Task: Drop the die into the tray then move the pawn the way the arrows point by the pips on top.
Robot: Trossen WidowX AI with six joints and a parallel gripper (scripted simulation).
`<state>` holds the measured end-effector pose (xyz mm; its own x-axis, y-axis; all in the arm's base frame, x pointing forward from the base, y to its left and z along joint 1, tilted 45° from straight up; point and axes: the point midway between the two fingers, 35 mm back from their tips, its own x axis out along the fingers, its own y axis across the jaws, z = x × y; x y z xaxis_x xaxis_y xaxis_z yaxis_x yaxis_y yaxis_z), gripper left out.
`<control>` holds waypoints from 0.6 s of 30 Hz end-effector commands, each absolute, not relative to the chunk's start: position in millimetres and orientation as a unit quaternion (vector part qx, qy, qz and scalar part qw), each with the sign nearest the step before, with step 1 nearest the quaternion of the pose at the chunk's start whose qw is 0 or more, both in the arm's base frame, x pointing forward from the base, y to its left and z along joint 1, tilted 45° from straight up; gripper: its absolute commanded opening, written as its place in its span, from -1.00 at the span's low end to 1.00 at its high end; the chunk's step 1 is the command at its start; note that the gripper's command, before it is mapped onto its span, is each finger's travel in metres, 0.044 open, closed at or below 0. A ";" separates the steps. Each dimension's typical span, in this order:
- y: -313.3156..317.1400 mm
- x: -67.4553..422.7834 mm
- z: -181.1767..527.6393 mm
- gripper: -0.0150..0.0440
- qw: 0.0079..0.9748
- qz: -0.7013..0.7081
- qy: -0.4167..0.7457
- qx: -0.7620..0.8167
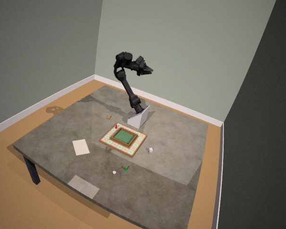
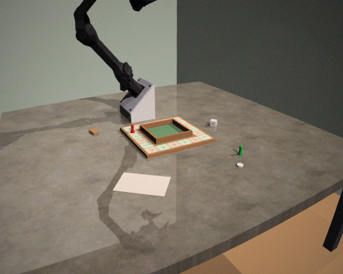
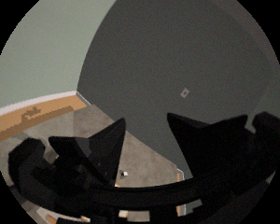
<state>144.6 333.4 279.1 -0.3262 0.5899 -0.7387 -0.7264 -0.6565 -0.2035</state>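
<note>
The white die (image 1: 150,150) (image 2: 213,123) (image 3: 124,174) lies on the table beside the board, off its right side in the top and exterior views. The board (image 1: 132,156) (image 2: 181,150) has a ring of arrowed squares around the dice tray (image 1: 124,143) (image 2: 174,137), whose green floor is empty. The red pawn (image 1: 116,126) (image 2: 132,128) stands upright on a corner square of the board. My gripper (image 1: 152,71) (image 3: 146,119) is partly open and empty, high above the table and far from the die. In the exterior view its fingers are out of frame.
A green pawn (image 1: 126,168) (image 2: 240,150) stands near a white disc (image 1: 114,172) (image 2: 239,165). A cream sheet (image 1: 80,147) (image 2: 142,184) lies on the table. A small orange-brown block (image 1: 109,117) (image 2: 94,131) lies near the board's pawn corner. A pale rectangle (image 1: 83,186) is at the table's front edge.
</note>
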 end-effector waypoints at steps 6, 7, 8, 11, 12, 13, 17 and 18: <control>337.6 220.5 142.0 0.44 0.464 0.675 0.381 -0.428; 335.2 227.5 125.3 0.44 0.470 0.652 0.413 -0.428; 332.1 234.0 108.6 0.44 0.475 0.628 0.443 -0.428; 319.2 251.0 59.4 0.44 0.489 0.549 0.525 -0.428; 313.7 255.8 43.3 0.44 0.492 0.521 0.550 -0.429; 307.8 260.1 27.4 0.44 0.496 0.492 0.573 -0.429; 278.2 274.1 -35.1 0.44 0.508 0.369 0.647 -0.433; 269.3 276.7 -50.3 0.44 0.510 0.337 0.660 -0.435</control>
